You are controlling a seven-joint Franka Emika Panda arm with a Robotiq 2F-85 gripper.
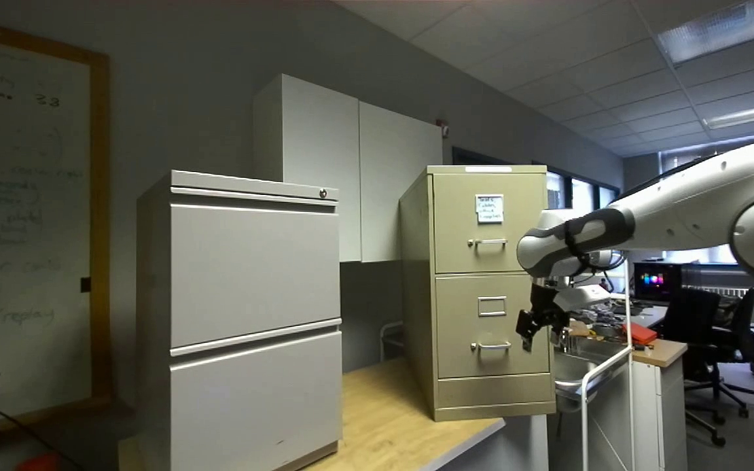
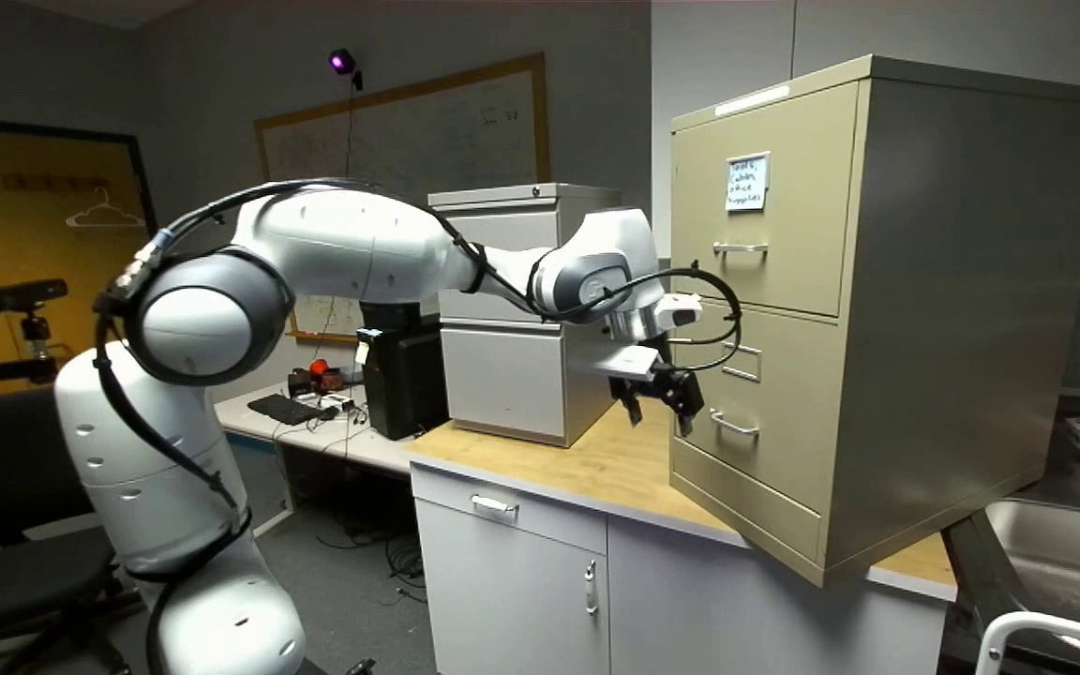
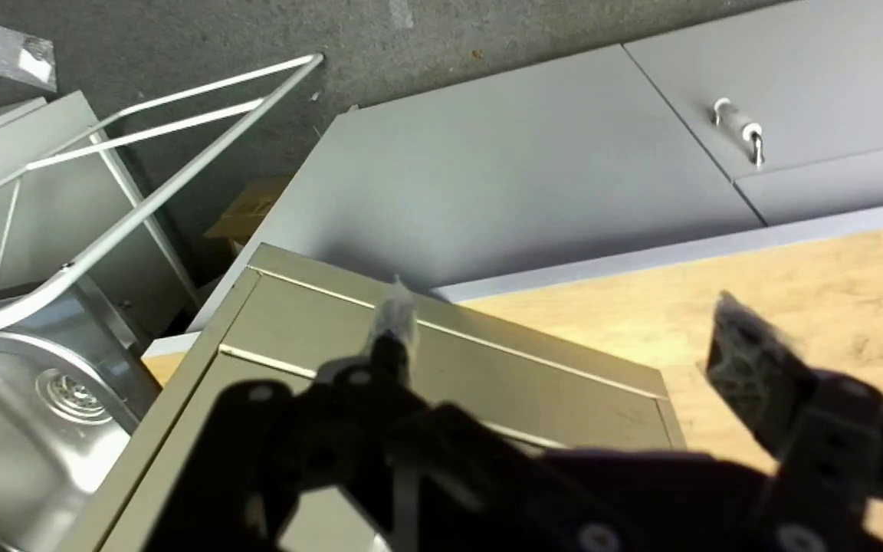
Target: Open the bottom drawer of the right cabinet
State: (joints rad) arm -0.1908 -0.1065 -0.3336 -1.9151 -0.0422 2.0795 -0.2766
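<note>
The right cabinet, a tall tan filing cabinet, stands on the wooden counter in both exterior views (image 1: 416,281) (image 2: 962,309). Its bottom drawer (image 1: 455,307) (image 2: 793,422) is closed and has a silver handle (image 1: 491,345) (image 2: 734,424). My gripper (image 1: 542,337) (image 2: 660,422) is open and empty, fingers pointing down, in front of this drawer near handle height. It is apart from the handle in both exterior views. In the wrist view the fingers (image 3: 562,307) are wide apart over the cabinet's lower front and the counter. The drawer front (image 3: 204,429) shows partly there, mostly hidden by the gripper.
A light-grey cabinet (image 1: 256,275) stands on the same counter (image 2: 596,459). The upper tan drawer (image 2: 784,272) with white paper is closed. A sink (image 3: 20,452) and a white metal rail (image 3: 181,176) lie beside the tan cabinet.
</note>
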